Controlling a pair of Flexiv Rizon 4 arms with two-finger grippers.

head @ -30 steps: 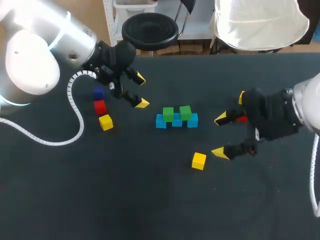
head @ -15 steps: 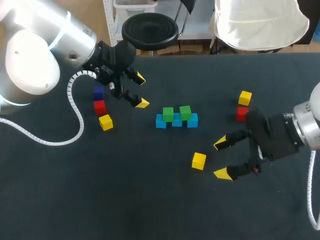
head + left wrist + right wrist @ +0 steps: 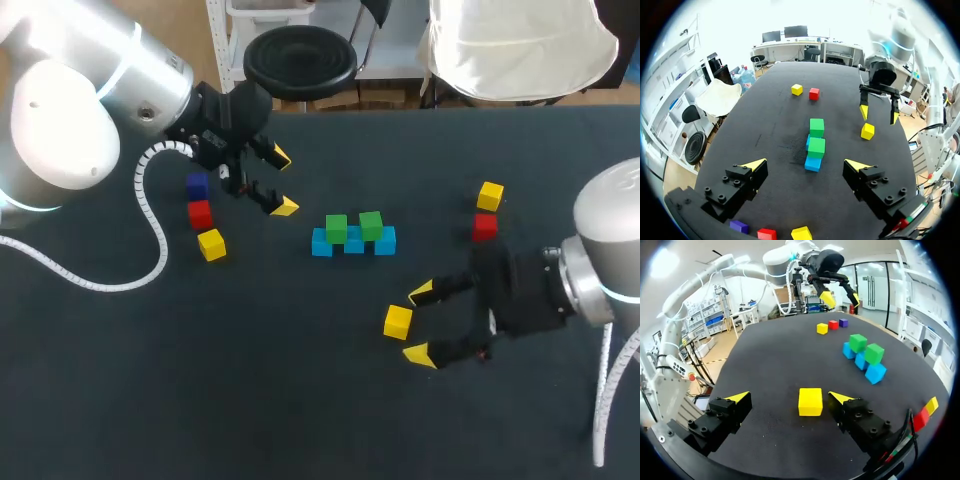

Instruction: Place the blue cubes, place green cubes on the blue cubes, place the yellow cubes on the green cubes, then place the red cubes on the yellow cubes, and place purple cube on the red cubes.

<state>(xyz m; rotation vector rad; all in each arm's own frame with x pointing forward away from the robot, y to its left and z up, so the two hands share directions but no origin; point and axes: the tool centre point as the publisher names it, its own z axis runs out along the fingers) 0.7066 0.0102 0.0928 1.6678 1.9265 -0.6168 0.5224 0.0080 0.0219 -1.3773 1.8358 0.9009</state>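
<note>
My right pincer [image 3: 418, 323] stands wide, with 1 yellow cube [image 3: 397, 321] just ahead of its tips, not touched. My left pincer [image 3: 283, 182] hangs wide. 2 green cubes [image 3: 337, 227] sit on the blue cubes [image 3: 353, 244].

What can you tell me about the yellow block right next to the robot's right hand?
The yellow cube is a small, plain, bright block with flat faces and sharp edges. It could be painted wood or plastic. It sits flat on the dark table, on its own, with nothing stacked on it. The right gripper is open, and the cube lies in the gap at its fingertips, one yellow tip on either side. Neither tip seems to touch it.
</note>
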